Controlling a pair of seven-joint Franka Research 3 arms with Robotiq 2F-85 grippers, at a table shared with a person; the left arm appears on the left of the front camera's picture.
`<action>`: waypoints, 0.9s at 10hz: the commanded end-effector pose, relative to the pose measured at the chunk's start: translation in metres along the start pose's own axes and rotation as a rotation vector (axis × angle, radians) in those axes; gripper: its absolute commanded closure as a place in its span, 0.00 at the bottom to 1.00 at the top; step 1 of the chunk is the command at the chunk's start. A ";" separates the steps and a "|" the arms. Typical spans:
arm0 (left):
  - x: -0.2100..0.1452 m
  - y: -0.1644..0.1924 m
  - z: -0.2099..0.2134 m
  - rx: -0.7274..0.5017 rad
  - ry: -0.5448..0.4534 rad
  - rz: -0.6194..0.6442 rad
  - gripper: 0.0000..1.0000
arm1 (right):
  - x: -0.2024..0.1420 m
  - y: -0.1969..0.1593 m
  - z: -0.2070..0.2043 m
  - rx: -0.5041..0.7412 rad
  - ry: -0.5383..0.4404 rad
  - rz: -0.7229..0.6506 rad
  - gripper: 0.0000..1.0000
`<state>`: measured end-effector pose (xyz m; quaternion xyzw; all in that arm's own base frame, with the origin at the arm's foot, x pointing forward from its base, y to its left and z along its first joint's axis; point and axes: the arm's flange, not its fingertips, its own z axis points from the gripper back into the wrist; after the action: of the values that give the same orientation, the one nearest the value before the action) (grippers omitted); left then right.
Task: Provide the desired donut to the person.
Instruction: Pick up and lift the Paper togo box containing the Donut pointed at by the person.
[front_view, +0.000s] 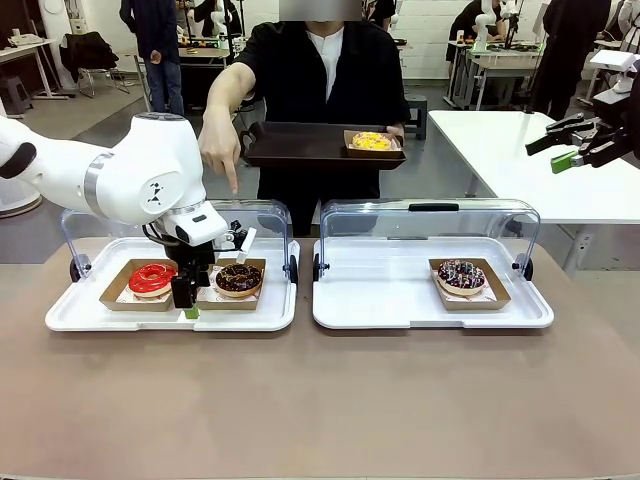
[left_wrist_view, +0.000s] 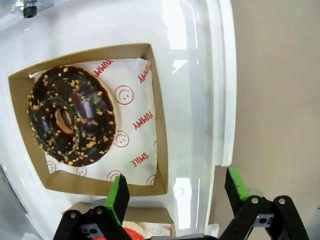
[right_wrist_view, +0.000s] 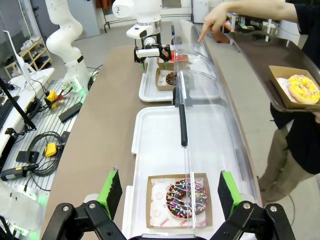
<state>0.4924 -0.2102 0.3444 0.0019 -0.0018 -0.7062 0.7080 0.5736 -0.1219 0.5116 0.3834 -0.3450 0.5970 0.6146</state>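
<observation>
Brown and matte, the desk (front_view: 320, 400) carries two white plastic trays side by side, each with a clear domed lid (front_view: 430, 225) swung back. On the left tray (front_view: 80, 318) sit two shallow square cardboard boxes. One holds a glossy red donut (front_view: 152, 277). The other holds a dark chocolate ring studded with pale nut crumbs, the nut donut (front_view: 238, 278), lying on white paper printed with red smileys and the words YUMMY and SMILE.

The left hand (front_view: 190, 298) hangs low between these two boxes at the tray's near edge, its jaws wide and holding nothing. In its wrist view one green pad (left_wrist_view: 119, 196) stands over the nut donut's box edge, and the other is out over the tray rim.

The right tray (front_view: 380, 300) holds one more cardboard box with a chocolate sprinkle donut (front_view: 461, 274), dotted in many colours.

The right hand (front_view: 556, 150) is raised well off to the right, jaws wide and empty; its wrist view looks down on the sprinkle donut.

Across the desk the person (front_view: 320, 70) holds a dark rectangular serving tray (front_view: 290, 145) with a yellow donut (front_view: 371, 141) in a box. Their other arm is stretched out, and its finger (front_view: 232, 182) points straight down above the left tray, roughly in line with the nut donut.
</observation>
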 end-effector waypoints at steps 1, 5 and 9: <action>-0.001 0.006 -0.002 0.038 -0.002 0.020 0.00 | 0.000 0.000 -0.001 -0.004 0.000 0.000 0.00; -0.002 0.013 -0.013 0.038 -0.023 0.047 0.00 | 0.000 0.000 -0.001 -0.004 0.000 0.000 0.00; 0.000 0.015 -0.020 0.046 -0.048 0.039 0.57 | 0.000 0.000 -0.001 -0.004 0.000 0.000 0.00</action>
<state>0.5050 -0.2088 0.3242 0.0020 -0.0217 -0.6987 0.7151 0.5736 -0.1219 0.5116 0.3834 -0.3450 0.5970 0.6146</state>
